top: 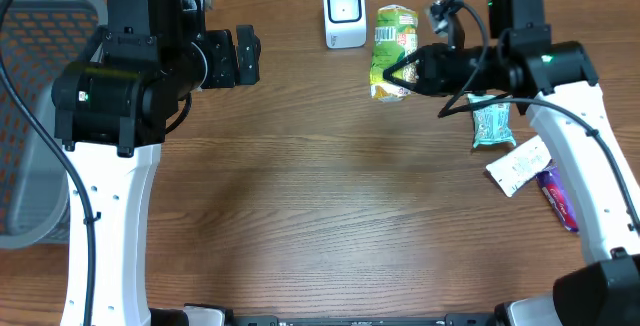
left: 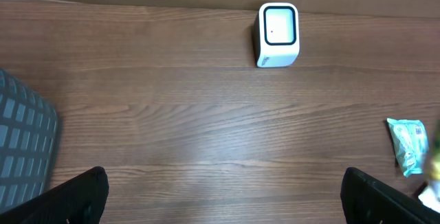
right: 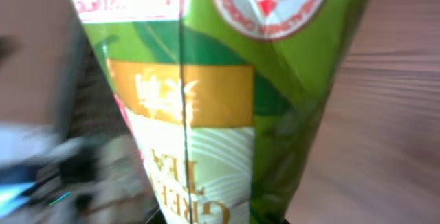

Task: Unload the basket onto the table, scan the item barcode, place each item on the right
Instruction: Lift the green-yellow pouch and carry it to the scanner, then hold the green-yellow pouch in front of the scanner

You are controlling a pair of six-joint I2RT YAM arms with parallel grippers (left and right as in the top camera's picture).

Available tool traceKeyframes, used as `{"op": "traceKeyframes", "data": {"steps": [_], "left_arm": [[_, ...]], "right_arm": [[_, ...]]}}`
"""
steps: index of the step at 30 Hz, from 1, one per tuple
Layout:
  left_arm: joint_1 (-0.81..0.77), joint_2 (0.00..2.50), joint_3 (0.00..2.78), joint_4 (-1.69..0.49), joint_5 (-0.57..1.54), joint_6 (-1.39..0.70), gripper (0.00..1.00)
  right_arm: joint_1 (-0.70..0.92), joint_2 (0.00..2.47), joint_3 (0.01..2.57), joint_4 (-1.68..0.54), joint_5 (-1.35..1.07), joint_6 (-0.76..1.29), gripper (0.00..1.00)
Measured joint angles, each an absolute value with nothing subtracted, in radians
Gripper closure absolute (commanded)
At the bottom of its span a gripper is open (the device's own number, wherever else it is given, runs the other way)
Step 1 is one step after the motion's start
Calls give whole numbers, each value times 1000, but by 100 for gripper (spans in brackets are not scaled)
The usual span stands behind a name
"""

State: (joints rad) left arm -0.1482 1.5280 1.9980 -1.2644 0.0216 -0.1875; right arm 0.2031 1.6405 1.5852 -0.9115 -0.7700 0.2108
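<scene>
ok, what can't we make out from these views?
- Barcode on the green plastic tea pouch: readable in no view. The right wrist view shows only other print, and overhead it is too small.
- Right gripper fingertips: hidden behind the pouch, right wrist.
- Left gripper fingers: cut by the bottom edge, left wrist.
- Purple wrapped packet: partly under the right arm, overhead.

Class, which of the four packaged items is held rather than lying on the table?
The green packet, pinched in the right fingers; the teal packet, white packet and purple packet lie loose.
</scene>
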Motion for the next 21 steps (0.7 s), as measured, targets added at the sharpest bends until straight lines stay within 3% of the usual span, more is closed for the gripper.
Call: {"op": "traceKeyframes", "data": {"steps": [7,13,21], "left_arm": [[-148,1528,1998,-1264,21,-187,1],[-148,1528,1998,-1264,21,-187,1],[-148,1528,1998,-1264,21,-187,0]], "right_arm": [[416,1666,1675,-917,43,273,96],[496,1802,1887,-755,500,111,96],[502,2039,1897,-375,735,-267,96]]}}
